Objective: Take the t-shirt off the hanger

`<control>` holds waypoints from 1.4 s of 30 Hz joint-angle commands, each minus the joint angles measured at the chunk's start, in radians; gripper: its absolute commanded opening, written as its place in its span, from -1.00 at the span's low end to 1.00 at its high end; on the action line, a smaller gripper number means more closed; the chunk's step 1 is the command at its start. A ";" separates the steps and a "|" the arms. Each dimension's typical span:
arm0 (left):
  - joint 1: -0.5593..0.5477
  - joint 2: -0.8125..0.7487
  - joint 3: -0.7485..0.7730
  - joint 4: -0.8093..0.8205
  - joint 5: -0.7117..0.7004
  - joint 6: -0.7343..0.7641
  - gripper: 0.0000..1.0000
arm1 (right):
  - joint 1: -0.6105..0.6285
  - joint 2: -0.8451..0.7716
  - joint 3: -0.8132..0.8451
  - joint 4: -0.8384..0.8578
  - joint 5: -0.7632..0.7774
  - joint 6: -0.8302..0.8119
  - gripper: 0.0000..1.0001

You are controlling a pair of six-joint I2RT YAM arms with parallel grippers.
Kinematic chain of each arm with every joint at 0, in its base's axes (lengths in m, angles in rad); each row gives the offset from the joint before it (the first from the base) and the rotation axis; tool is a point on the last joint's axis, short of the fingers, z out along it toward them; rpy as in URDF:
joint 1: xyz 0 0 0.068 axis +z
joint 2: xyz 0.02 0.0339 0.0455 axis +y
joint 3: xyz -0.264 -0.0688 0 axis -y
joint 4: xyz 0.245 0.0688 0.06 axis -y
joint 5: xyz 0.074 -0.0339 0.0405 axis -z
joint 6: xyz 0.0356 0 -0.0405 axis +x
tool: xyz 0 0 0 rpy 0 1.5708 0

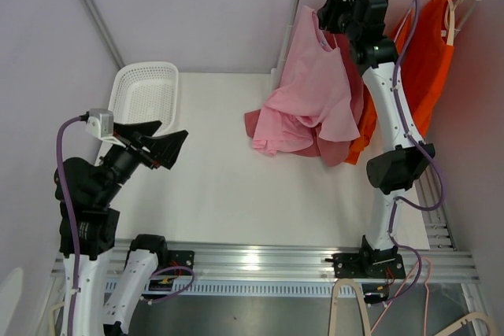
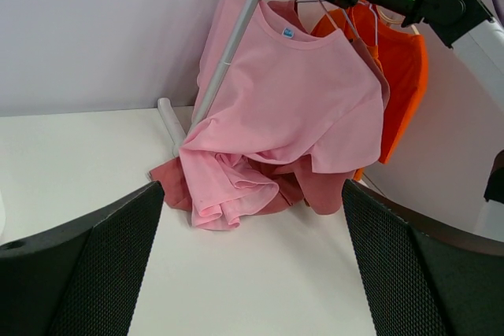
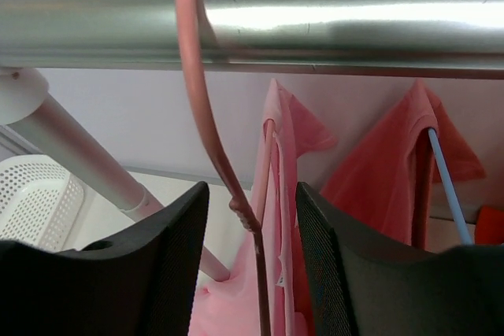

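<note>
While right fingers [image 3: 150, 273] flank the hanger [image 3: 187, 37], rail [image 3: 331, 25] close above.

No legible text, brand name, number or sign appears in any of the three views. The only label present is a small blue neck tag [image 2: 287, 33] sewn inside the collar of the pink t-shirt [image 2: 291, 108]. It lies ahead of and above the left gripper [image 2: 252, 190], slightly to the right of its centre line. Any print on the tag is too small to read.
</note>
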 commanded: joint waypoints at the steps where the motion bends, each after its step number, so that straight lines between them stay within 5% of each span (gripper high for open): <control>1: -0.002 0.018 -0.006 0.023 -0.016 0.009 0.99 | 0.005 0.025 0.061 0.008 0.023 0.010 0.07; 10: -0.002 -0.001 -0.014 0.025 -0.030 0.017 0.99 | 0.016 0.010 0.058 -0.009 0.068 0.009 -0.07; 13: -0.002 -0.002 -0.015 0.020 -0.031 0.017 0.99 | 0.019 0.007 0.060 -0.020 0.101 0.004 -0.91; 14: -0.002 -0.001 -0.017 0.022 -0.030 0.017 0.99 | 0.019 0.007 0.058 -0.020 0.102 0.003 -1.00; 20: -0.002 0.004 -0.018 0.029 -0.022 0.017 0.98 | 0.028 -0.006 0.079 0.003 0.107 -0.006 -1.00; 28: -0.036 0.080 -0.017 0.209 0.280 0.013 0.99 | 0.060 -0.055 0.142 0.004 0.165 -0.040 -1.00; 34: -0.251 0.235 0.158 -0.043 0.035 0.178 0.99 | 0.091 -0.157 0.121 -0.054 0.239 -0.052 -1.00; 38: -0.385 0.297 0.227 -0.104 -0.109 0.227 0.99 | 0.164 -0.275 -0.044 -0.121 0.620 0.053 -1.00; 42: -0.583 0.321 0.234 -0.113 -0.311 0.274 0.99 | 0.266 -0.456 -0.220 -0.209 0.758 0.176 -1.00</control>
